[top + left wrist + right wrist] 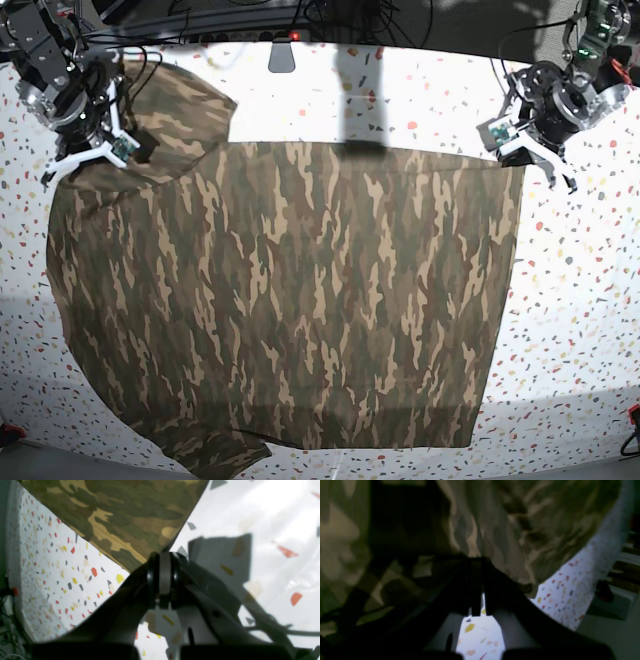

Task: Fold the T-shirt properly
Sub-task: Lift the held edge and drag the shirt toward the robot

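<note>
From above, the T-shirt [285, 300] lies spread nearly flat across my speckled white table [580, 320], covering most of it, with one sleeve at the far left corner and another at the near left edge. Only this base view shows the whole spread and both my arms at the far corners.

My left gripper [163, 555] is seen best from its own wrist camera: the two dark fingers [153, 575] are pressed together on a pale pad, and a corner of the camouflage cloth [120, 517] runs right down into them. So that hand is closed on the shirt's corner, with the cloth stretched up and away from the pinch and bare table on either side. In the base view the same gripper [522, 150] sits at the shirt's far right corner.

My right gripper [477, 562] is dim and blurred in its wrist view. The fingers [492, 590] stand close, with a thin slit of bright table showing between them lower down, and cloth [520, 525] fills the frame beyond the tips. I cannot tell whether they actually hold any. From above, that gripper [125, 150] rests over the far left sleeve.

I can read no writing or label anywhere.
</note>
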